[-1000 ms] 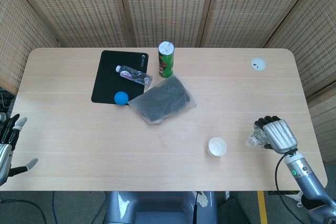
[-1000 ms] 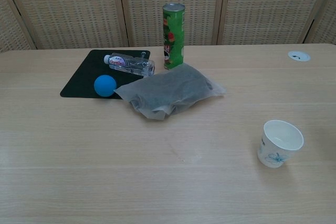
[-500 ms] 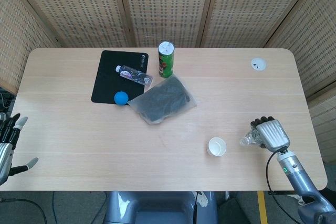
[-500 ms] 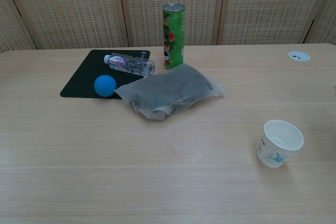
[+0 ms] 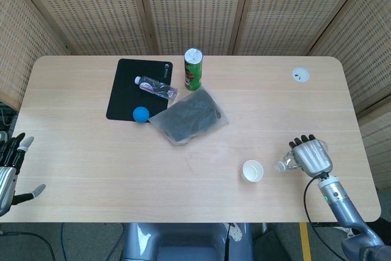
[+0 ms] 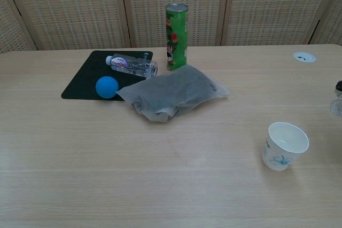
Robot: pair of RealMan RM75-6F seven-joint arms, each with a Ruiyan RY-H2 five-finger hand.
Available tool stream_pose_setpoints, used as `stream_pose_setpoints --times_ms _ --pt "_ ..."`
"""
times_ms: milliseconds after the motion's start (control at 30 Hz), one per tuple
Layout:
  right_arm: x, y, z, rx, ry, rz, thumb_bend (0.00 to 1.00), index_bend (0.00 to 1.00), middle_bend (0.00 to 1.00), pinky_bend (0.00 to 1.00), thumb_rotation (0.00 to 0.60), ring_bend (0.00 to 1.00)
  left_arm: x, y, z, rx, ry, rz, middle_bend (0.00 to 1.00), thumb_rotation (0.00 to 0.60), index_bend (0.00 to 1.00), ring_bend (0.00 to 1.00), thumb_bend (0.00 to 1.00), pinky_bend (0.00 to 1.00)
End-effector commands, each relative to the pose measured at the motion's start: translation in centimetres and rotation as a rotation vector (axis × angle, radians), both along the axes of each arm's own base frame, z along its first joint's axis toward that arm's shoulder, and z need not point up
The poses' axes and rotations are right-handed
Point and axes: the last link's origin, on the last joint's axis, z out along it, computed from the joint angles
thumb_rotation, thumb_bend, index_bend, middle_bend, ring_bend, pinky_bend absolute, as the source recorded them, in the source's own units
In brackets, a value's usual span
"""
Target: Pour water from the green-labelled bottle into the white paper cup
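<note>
Because the bottle (image 5: 285,164) is already tipped sideways with its neck short of the white paper cup (image 5: 252,170), water may be spilled onto the desk (image 5: 91,157) before the mouth is over the rim. The bottle is gripped by the right hand (image 5: 310,156), fingers (image 5: 302,142) wrapped around its body, just right of the cup near the desk's near-right edge. Its label is hidden. The left hand (image 5: 11,166) is held open, empty.
</note>
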Motion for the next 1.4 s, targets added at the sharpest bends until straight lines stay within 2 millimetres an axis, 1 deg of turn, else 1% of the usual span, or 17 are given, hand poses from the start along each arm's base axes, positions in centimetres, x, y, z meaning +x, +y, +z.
stream_pose_setpoints --times_ms 33,567,800,1133,1400 --pt "0.4 -0.1 -0.3 -0.002 0.006 -0.002 0.34 0.53 0.57 0.46 0.600 0.39 0.0 0.0 0.0 0.001 0.000 0.001 0.00 0.600 0.00 0.00 0.12 0.00" --pt "3.2 -0.4 -2.1 -0.009 0.086 -0.013 0.34 0.53 0.57 0.46 0.600 0.39 -0.1 0.1 0.0 0.000 0.002 0.005 0.00 0.600 0.00 0.00 0.12 0.00" --pt "3.7 -0.4 -2.8 -0.001 0.120 -0.021 0.34 0.53 0.57 0.46 0.600 0.39 -0.1 0.2 0.1 -0.002 -0.003 0.007 0.00 0.600 0.00 0.00 0.12 0.00" --pt "4.5 -0.3 -3.0 -0.020 0.167 0.003 0.34 0.53 0.57 0.47 0.600 0.39 -0.1 0.2 0.0 -0.007 -0.002 0.008 0.00 0.600 0.00 0.00 0.12 0.00" --pt "4.7 -0.3 -3.4 -0.032 0.221 0.015 0.34 0.53 0.58 0.47 0.600 0.39 -0.1 0.2 0.1 -0.006 -0.002 0.009 0.00 0.600 0.00 0.00 0.12 0.00"
